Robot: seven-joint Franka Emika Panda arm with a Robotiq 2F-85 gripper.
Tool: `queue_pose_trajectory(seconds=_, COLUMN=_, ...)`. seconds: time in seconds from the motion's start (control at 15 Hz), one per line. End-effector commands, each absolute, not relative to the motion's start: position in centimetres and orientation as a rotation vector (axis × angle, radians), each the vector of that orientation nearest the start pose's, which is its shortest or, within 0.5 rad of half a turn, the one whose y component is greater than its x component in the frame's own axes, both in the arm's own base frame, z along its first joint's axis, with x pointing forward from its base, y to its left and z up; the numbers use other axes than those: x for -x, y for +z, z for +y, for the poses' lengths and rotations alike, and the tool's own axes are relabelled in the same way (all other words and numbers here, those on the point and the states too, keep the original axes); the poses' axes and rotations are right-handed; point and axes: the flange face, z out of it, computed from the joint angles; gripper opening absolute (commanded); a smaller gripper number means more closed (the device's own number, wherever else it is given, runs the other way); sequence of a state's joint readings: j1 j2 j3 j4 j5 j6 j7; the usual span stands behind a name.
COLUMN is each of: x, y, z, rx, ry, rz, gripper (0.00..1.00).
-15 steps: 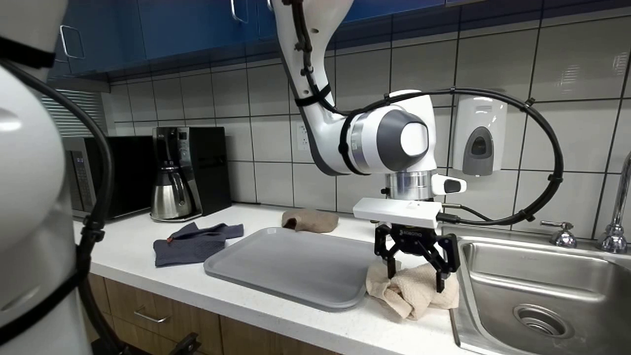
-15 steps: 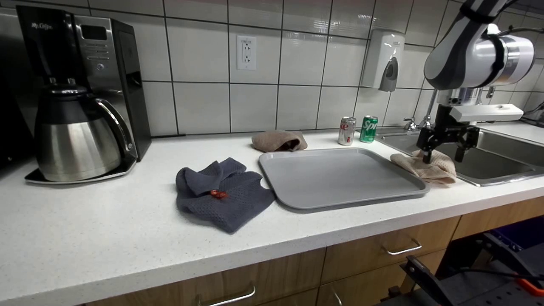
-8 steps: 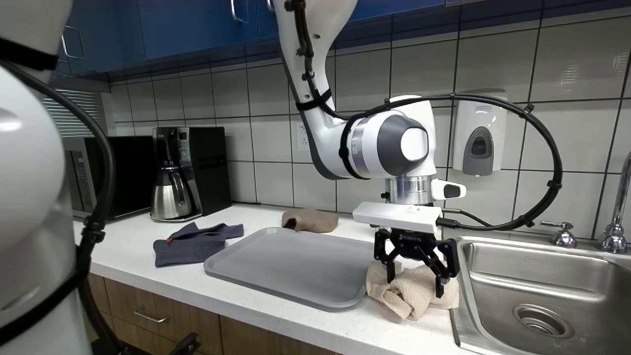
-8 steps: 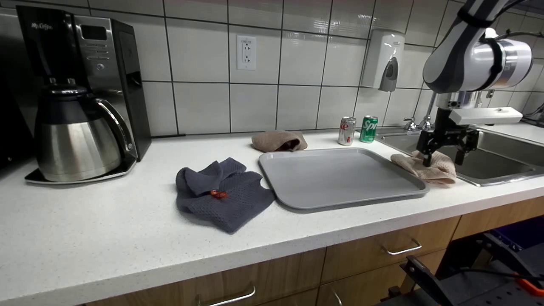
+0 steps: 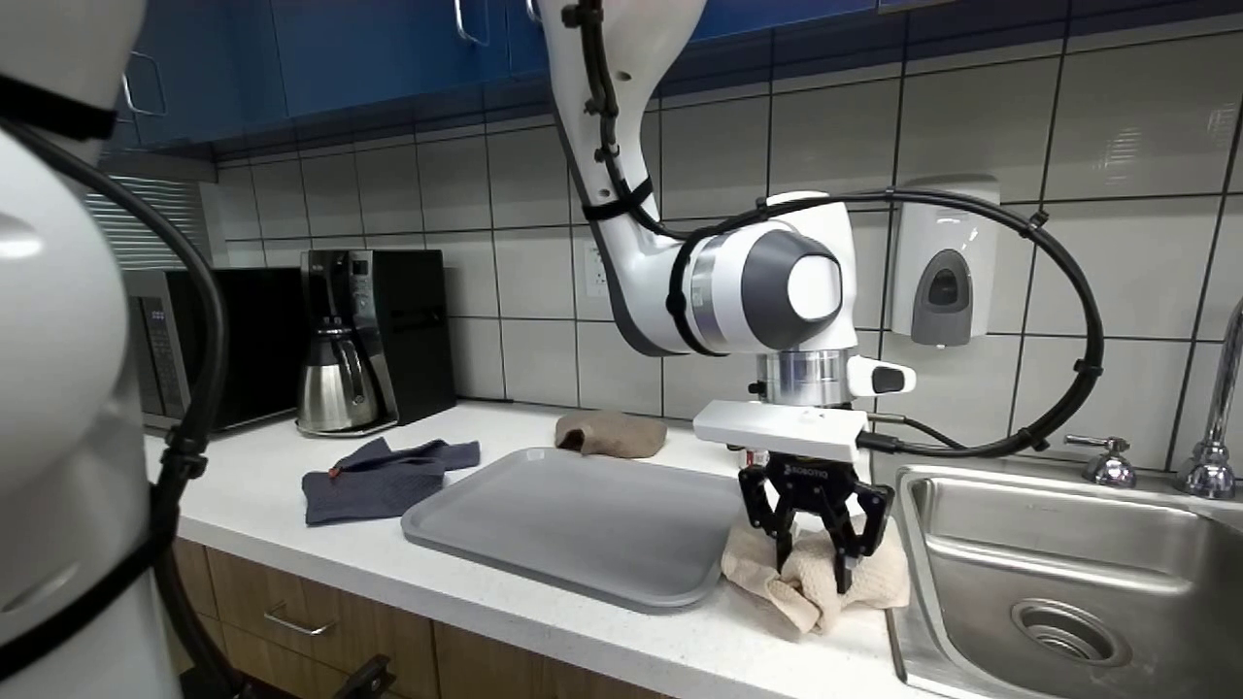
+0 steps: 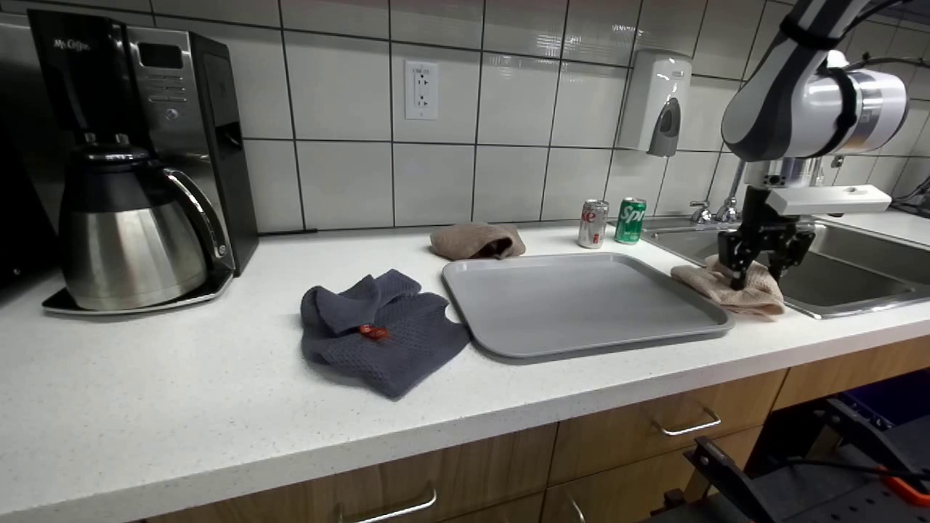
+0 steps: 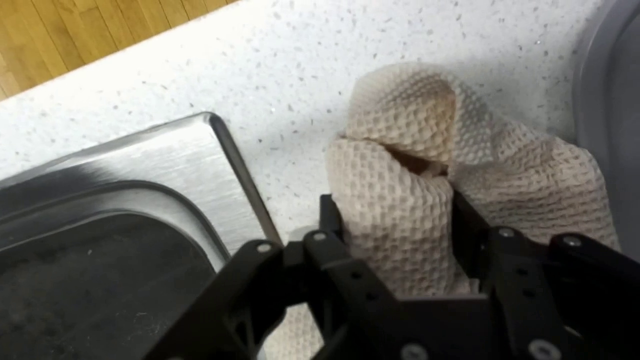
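Observation:
A crumpled beige waffle-weave cloth (image 5: 879, 573) lies between the grey tray (image 5: 583, 524) and the steel sink (image 5: 1068, 553). My gripper (image 5: 813, 575) points down into it, its fingers partly drawn in. In the wrist view a thick fold of the cloth (image 7: 395, 190) fills the gap and touches both fingers, and the gripper (image 7: 392, 200) is still closing on it. A dark reddish-brown spot shows inside the fold; what it is cannot be made out. The cloth (image 6: 705, 280) still rests on the counter, and the fingertips are partly sunk in it.
A dark blue-grey cloth (image 6: 407, 349) with a small red thing (image 6: 374, 332) on it lies left of the tray. Behind stand a brown cloth (image 6: 465, 240), a silver can (image 6: 593, 224) and a green can (image 6: 631, 221). A coffee maker (image 6: 138, 203) stands at the left.
My arm has come down slightly. Between half a second ago and now the fingers have drawn together, and the beige cloth has shifted a little toward the sink.

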State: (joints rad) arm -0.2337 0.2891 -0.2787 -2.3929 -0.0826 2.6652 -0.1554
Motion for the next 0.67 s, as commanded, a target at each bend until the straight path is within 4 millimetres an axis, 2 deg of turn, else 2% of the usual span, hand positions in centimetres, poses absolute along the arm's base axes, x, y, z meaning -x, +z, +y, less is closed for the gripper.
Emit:
queue_pose_trajectory(seconds=0.0, x=-43.8, y=20.7, z=-24.6, rx=3.209, ry=0.055, rz=0.456, gripper=0.27)
queue_pose_trajectory(seconds=0.2, x=-43.8, y=20.9, z=-24.6, rx=3.205, ry=0.048, rz=0.458, gripper=0.05)
queue_pose_trajectory(seconds=0.27, x=-43.8, y=21.0, z=-24.6, rx=3.204, ry=0.047, rz=0.459, gripper=0.01)
queue_pose_trajectory(seconds=0.6, x=-43.6, y=22.2, z=-24.3, rx=3.199, ry=0.018, rz=0.457, gripper=0.01)
